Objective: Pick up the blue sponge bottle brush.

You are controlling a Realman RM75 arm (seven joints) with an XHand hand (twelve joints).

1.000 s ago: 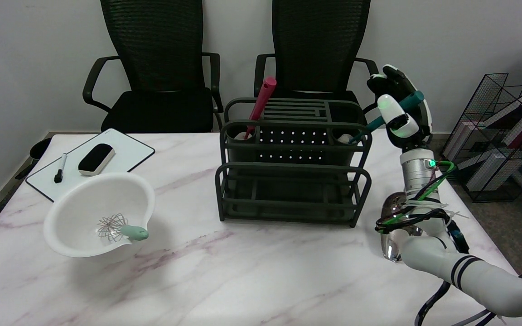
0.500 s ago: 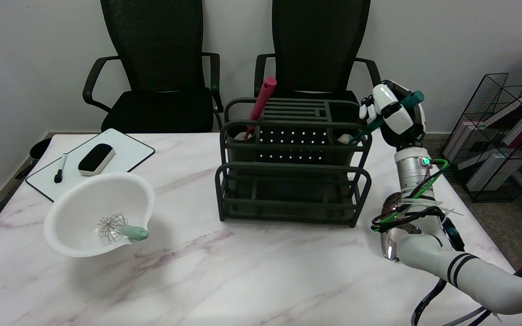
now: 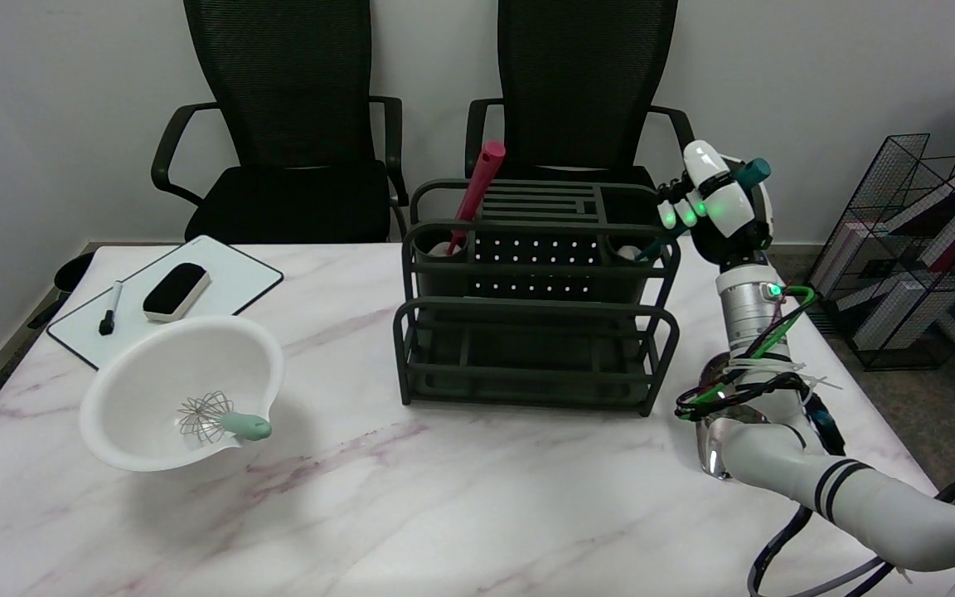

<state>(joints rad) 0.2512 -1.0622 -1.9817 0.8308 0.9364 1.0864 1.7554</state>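
The blue sponge bottle brush stands tilted in the right cup of the dark dish rack (image 3: 535, 332). Its teal handle tip (image 3: 753, 171) sticks out above my right hand (image 3: 718, 207), and a short piece of the handle (image 3: 652, 247) shows at the cup's rim. My hand is at the rack's upper right corner with its fingers (image 3: 678, 212) curled around the handle's middle, which they hide. The brush's sponge end is down in the cup, mostly hidden.
A pink brush (image 3: 477, 186) leans in the rack's left cup. A white bowl (image 3: 154, 365) with a whisk (image 3: 220, 419) sits front left; behind it lies a whiteboard (image 3: 229, 278) with an eraser (image 3: 176, 290) and marker (image 3: 109, 308). Two black chairs stand behind the table. A wire rack with books (image 3: 917, 249) stands at the right.
My hand has moved left and turned onto the teal handle, and its fingers have curled around it. The brush stays in its cup.
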